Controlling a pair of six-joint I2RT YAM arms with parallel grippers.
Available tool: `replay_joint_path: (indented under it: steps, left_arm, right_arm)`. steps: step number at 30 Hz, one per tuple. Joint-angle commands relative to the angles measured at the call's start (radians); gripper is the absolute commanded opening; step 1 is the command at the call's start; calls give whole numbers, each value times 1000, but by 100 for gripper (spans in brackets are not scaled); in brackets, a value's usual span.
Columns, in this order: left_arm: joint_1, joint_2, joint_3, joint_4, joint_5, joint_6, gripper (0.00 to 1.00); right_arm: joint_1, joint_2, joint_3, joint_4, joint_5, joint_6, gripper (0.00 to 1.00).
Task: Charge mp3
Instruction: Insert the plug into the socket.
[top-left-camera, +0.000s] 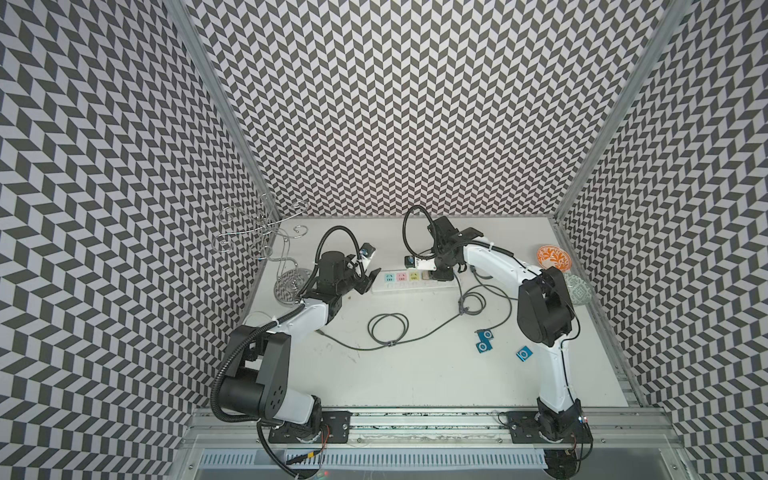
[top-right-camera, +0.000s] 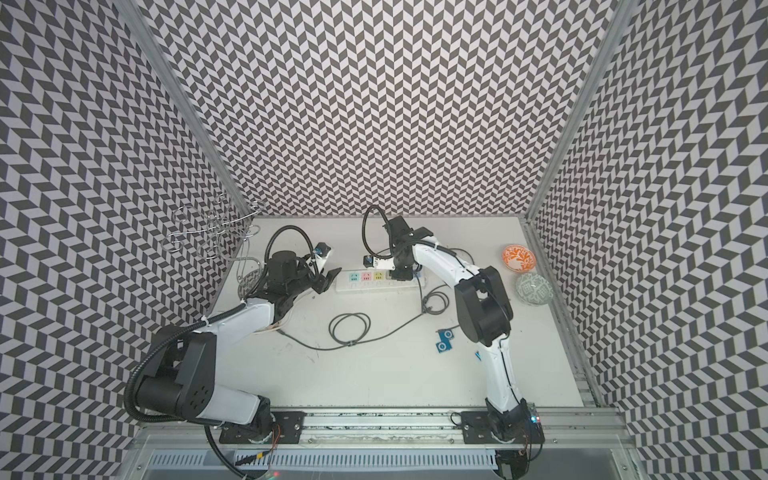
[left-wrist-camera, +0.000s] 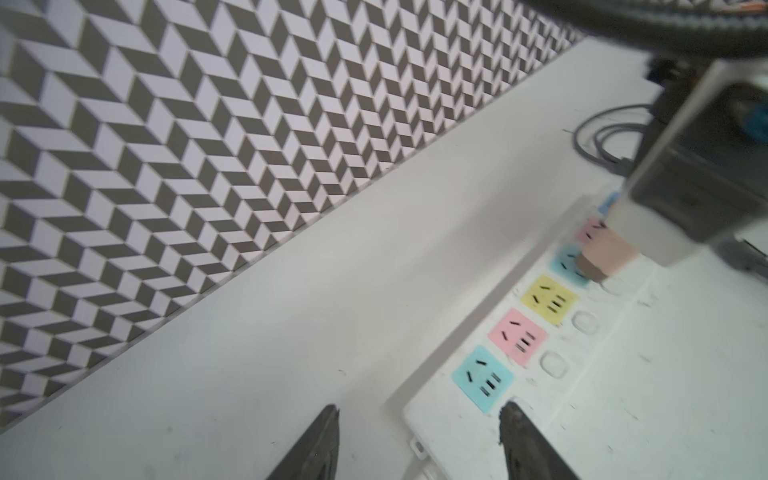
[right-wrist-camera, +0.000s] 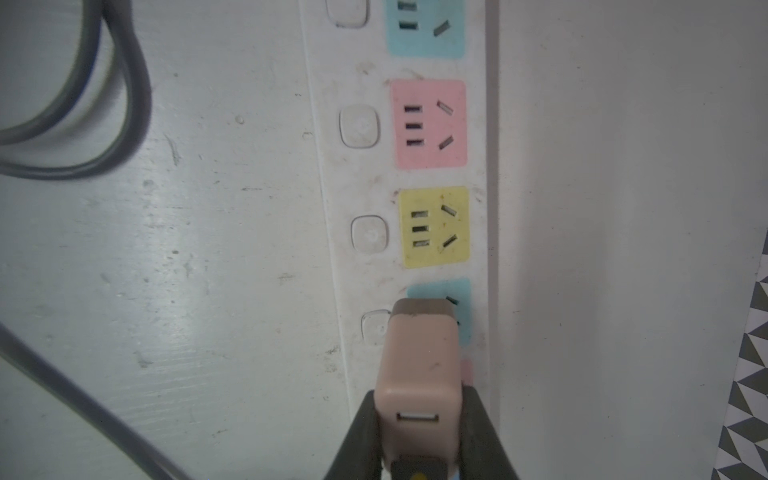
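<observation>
The right fingers pinch the charger over the strip at the desk's far edge, seemingly to plug it in, while the left fingers, spread, flank the strip's end, likely to steady it, and the mp3s lie right of the desk's middle.

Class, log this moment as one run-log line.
right gripper: shut on charger at power strip | left gripper: open | cable: loose on table

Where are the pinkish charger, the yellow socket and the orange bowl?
pinkish charger (right-wrist-camera: 417, 365): right wrist view, on its broad pink side.
yellow socket (right-wrist-camera: 434, 226): right wrist view, middle of the yellow square.
orange bowl (top-left-camera: 552, 256): in a top view, on its patterned inside.
</observation>
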Motion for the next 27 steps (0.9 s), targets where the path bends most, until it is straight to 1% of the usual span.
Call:
replay_joint_path:
  steps: [1, 3, 5, 6, 8, 10, 13, 15, 17, 19, 21, 25, 27]
  left_arm:
    - [-10, -28, -48, 66, 187, 157, 62]
    - [-15, -18, -70, 133, 248, 176, 62]
    - [-22, 10, -53, 129, 243, 201, 62]
    - [-22, 25, -33, 97, 239, 221, 62]
    - [-25, 40, 22, -22, 228, 266, 60]
    - [-25, 17, 18, -27, 220, 249, 59]
    - [-34, -48, -50, 33, 222, 233, 61]
    - [-60, -75, -49, -15, 199, 265, 61]
    - [-100, -86, -17, -120, 159, 318, 61]
    - [-138, -101, 12, -203, 110, 334, 61]
    - [-160, -135, 26, -247, 72, 306, 60]
    - [-163, -268, -12, -214, -8, 144, 61]
    - [-160, -338, -36, -198, -44, 90, 62]
  right_arm:
    - [-22, 51, 21, 2, -37, -35, 12]
    - [-40, 56, 34, 0, -88, -45, 12]
    - [-46, 51, 33, -4, -119, -45, 10]
    - [-46, 44, 25, -7, -130, -50, 9]
    - [-45, 19, -12, -11, -156, -44, 6]
    - [-45, -12, -64, -21, -182, -39, 4]
    - [-32, -66, -154, -19, -184, -27, 0]
    - [-20, -90, -186, -29, -182, -17, 0]
    - [-4, -111, -201, -43, -180, -4, 0]
    - [13, -122, -205, -60, -178, 9, 0]
    - [33, -132, -210, -83, -170, 23, 0]
    - [62, -134, -210, -150, -144, 73, 0]
    - [71, -130, -214, -170, -132, 95, 0]
